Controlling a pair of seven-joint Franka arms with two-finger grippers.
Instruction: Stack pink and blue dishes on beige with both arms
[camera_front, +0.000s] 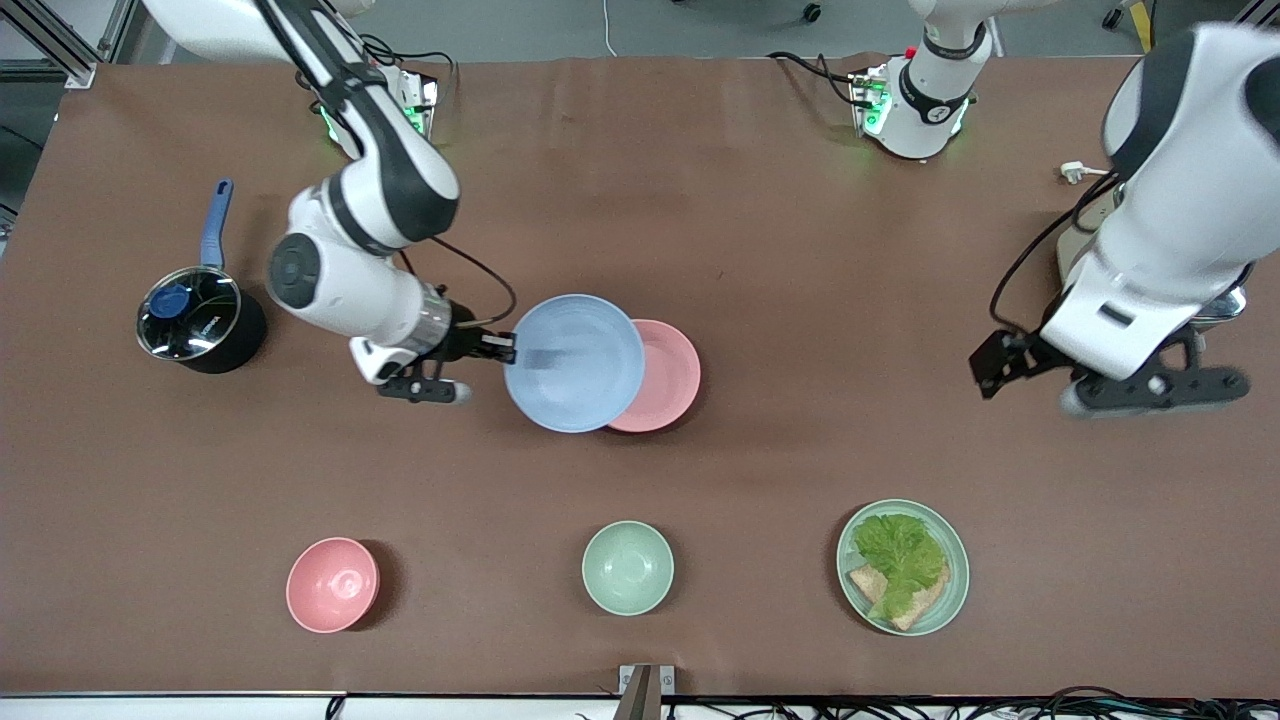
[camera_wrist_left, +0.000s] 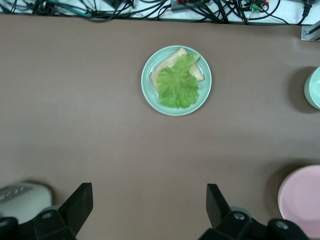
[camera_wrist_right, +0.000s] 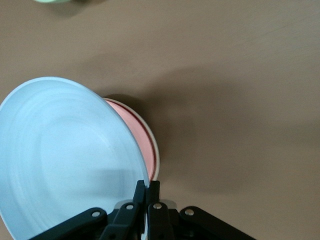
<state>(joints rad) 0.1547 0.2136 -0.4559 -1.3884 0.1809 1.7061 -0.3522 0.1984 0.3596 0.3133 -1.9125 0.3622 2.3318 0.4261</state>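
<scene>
– Holding anything on the right arm?

– Yes. My right gripper is pinched down narrow on the rim of the light blue plate. The plate is tilted in the air, partly over the pale pink plate in the middle of the table. It sits off-centre, toward the right arm's end.

– And the beige one?

– In the right wrist view a thin cream rim shows under the pink plate. I take that for the beige plate (it hardly shows at all), so pink looks already stacked.

– What could go wrong?

– I only have a thin edge grip, so the plate could swing or slide out between my fingers. If I let go where it hangs now, one edge would land on the table. The plate would then lean on the stack, or push the pink plate off the beige one. I judge it needs centring and levelling first.

– The left arm?

– It is moving. My left gripper hangs over bare table toward the left arm's end, fingers spread wide and holding nothing. The mint-green plate with lettuce and bread lies nearer the front camera, well apart from the stack.
</scene>
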